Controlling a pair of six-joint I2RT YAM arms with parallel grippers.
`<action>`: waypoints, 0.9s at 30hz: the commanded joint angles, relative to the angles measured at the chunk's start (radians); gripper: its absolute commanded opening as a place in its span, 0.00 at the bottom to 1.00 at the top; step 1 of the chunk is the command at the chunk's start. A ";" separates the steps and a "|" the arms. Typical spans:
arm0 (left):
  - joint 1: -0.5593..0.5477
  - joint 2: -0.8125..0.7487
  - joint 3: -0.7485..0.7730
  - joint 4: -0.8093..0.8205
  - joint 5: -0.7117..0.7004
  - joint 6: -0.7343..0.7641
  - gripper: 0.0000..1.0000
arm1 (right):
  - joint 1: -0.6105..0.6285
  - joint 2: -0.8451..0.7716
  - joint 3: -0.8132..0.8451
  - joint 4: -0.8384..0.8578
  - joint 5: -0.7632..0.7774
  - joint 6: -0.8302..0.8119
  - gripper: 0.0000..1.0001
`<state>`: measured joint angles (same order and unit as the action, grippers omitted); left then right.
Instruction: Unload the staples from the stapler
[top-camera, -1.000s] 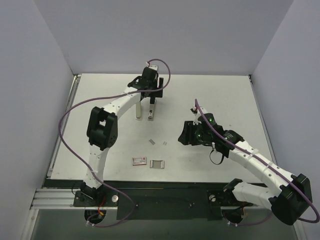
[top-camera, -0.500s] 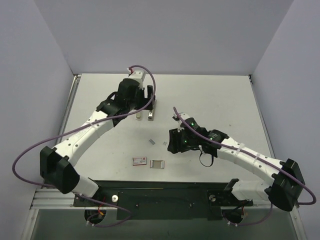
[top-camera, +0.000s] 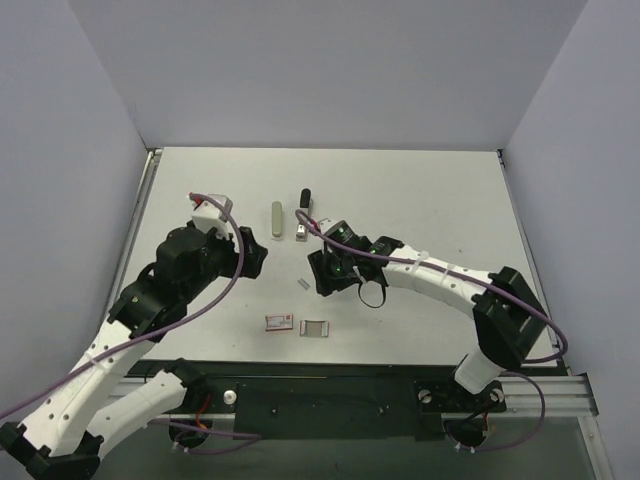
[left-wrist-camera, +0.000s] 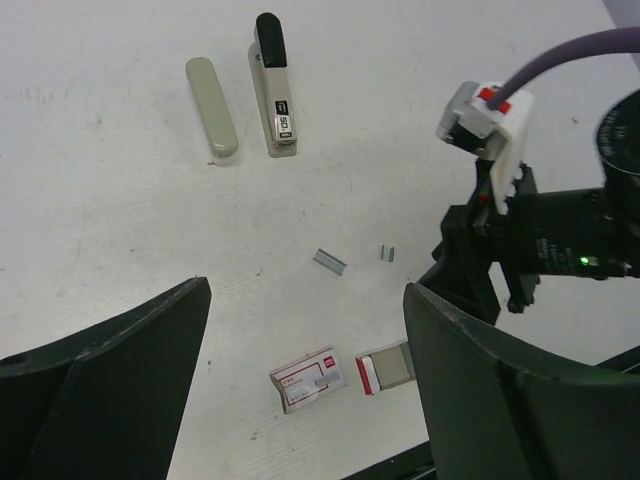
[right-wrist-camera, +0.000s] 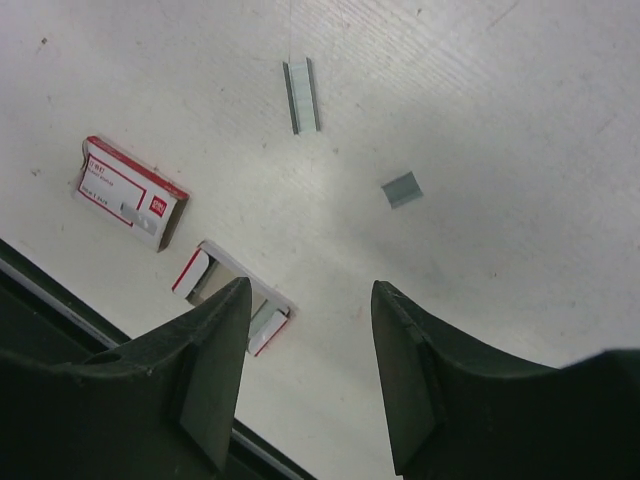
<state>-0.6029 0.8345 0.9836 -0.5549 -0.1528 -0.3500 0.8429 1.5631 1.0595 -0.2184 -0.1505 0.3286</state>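
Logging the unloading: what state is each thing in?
Pale grey-green stapler: whole, closed.
Black-and-silver metal stapler: whole, beside the green one.
Two grey staple strips: loose, outside the stapler.
Red-and-white cardboard box: tray slid out alongside.
Left tool: open, empty.
Right tool: open, empty.

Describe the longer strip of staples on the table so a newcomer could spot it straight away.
On the white table, start at the red-and-white box by the near edge. Slightly beyond it, toward the two staplers at the back, lies a thin grey staple strip. It is longer and narrower than the small square staple piece lying apart beside it.
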 joint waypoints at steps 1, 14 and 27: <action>0.000 -0.101 -0.036 -0.013 -0.027 0.031 0.89 | 0.010 0.104 0.105 -0.007 -0.015 -0.108 0.47; 0.018 -0.146 -0.143 0.039 -0.027 0.086 0.89 | 0.010 0.376 0.335 -0.025 -0.060 -0.183 0.46; 0.048 -0.178 -0.171 0.039 -0.005 0.092 0.89 | 0.013 0.483 0.401 -0.030 -0.047 -0.155 0.44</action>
<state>-0.5648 0.6666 0.8082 -0.5583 -0.1745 -0.2737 0.8463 2.0285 1.4158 -0.2199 -0.2058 0.1635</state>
